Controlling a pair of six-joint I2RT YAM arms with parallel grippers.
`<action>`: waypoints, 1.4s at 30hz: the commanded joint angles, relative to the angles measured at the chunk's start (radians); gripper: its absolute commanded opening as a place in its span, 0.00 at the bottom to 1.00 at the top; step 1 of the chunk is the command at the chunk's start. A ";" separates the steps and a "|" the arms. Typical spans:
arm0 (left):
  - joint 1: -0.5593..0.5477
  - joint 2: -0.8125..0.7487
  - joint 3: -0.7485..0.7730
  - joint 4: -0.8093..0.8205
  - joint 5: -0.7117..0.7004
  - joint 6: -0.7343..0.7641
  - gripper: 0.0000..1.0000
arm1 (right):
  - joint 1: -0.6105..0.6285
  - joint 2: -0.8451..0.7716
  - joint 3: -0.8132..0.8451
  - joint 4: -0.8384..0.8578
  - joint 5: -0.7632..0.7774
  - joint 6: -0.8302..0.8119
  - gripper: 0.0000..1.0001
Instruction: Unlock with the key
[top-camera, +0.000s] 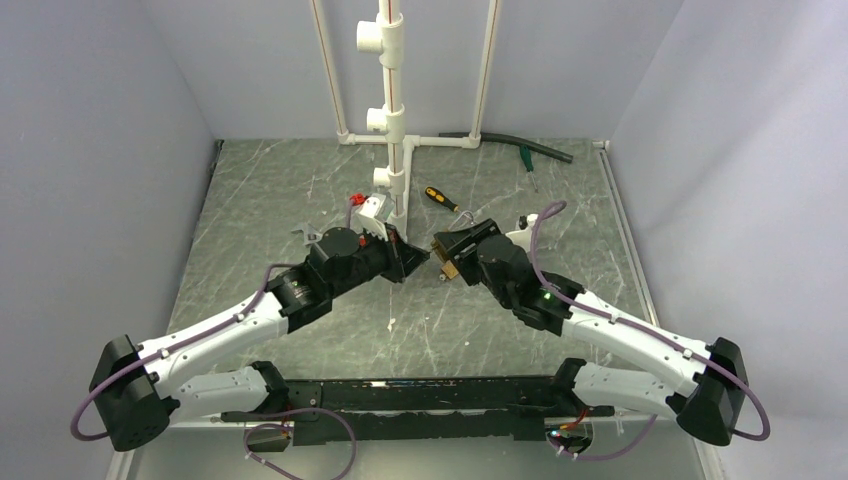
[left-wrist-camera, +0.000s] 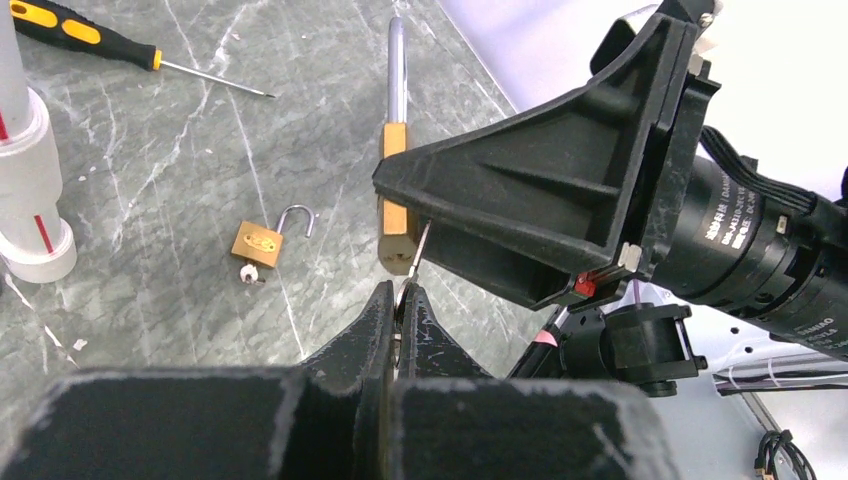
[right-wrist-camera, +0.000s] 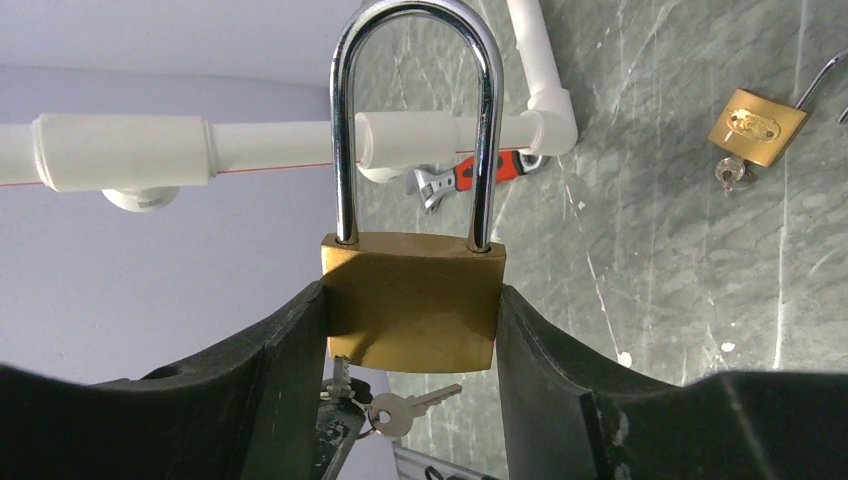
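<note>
Two-handed: pinching key in left tool at underside of brass padlock, clamped in right tool.

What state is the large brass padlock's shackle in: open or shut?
Shut: both legs of the shackle sit down in the large brass padlock body.

This is a robotics lab cell: plain pale walls box in a marble-patterned table on the left, right and far sides. Two white-and-black robot arms are bolted to a rail at the near edge, and a white pipe frame stands at the far side
</note>
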 joint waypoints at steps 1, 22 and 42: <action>-0.001 0.002 -0.009 0.061 -0.015 -0.004 0.00 | 0.007 -0.014 0.050 0.113 0.003 0.001 0.00; -0.003 -0.026 -0.057 0.089 -0.017 -0.032 0.00 | 0.008 -0.036 0.070 0.087 0.085 0.015 0.00; -0.003 0.005 -0.059 0.124 -0.014 -0.035 0.00 | 0.008 -0.016 0.066 0.119 0.062 0.007 0.00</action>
